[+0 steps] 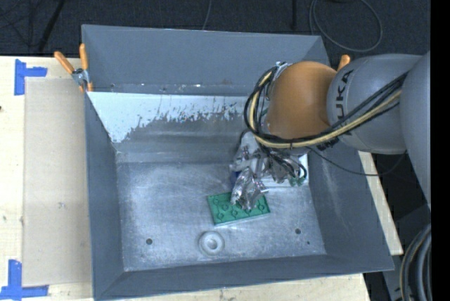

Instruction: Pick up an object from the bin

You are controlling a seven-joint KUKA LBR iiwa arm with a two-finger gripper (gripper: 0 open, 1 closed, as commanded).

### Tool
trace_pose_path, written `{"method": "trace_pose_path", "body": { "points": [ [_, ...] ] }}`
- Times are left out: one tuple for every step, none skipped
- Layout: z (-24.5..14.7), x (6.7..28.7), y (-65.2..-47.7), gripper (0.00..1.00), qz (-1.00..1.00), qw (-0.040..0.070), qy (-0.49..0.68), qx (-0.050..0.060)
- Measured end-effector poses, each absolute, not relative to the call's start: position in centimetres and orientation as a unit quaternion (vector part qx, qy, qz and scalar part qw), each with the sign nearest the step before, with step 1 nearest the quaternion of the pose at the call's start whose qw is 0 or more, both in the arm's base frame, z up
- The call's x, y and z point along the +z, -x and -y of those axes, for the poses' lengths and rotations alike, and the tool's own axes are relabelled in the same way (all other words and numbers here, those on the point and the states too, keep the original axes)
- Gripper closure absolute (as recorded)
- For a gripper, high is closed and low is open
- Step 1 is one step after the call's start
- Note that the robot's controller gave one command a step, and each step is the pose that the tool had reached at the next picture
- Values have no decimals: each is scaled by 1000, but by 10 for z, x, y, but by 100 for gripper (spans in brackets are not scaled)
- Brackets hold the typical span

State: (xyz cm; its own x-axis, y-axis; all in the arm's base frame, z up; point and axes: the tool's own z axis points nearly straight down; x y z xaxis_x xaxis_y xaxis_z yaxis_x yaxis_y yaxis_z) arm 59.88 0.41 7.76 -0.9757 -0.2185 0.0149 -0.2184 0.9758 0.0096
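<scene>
A flat green studded plate [228,210] lies on the bin floor, right of the middle and toward the front. My gripper [245,202] reaches down onto its right half, with the metal fingertips touching or just over the plate's top. A white and green thing [298,174] lies just right of the gripper, partly hidden by the arm.
The arm with its orange cover and cables comes in from the right and hangs over the bin's right half. A round raised boss sits in the bin floor near the front wall, just in front of the green plate.
</scene>
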Motion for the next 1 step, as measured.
{"method": "trace_pose_path", "body": {
  "points": [
    [7, 220, -602, 100, 995, -4, -101, 1]
  ]
}}
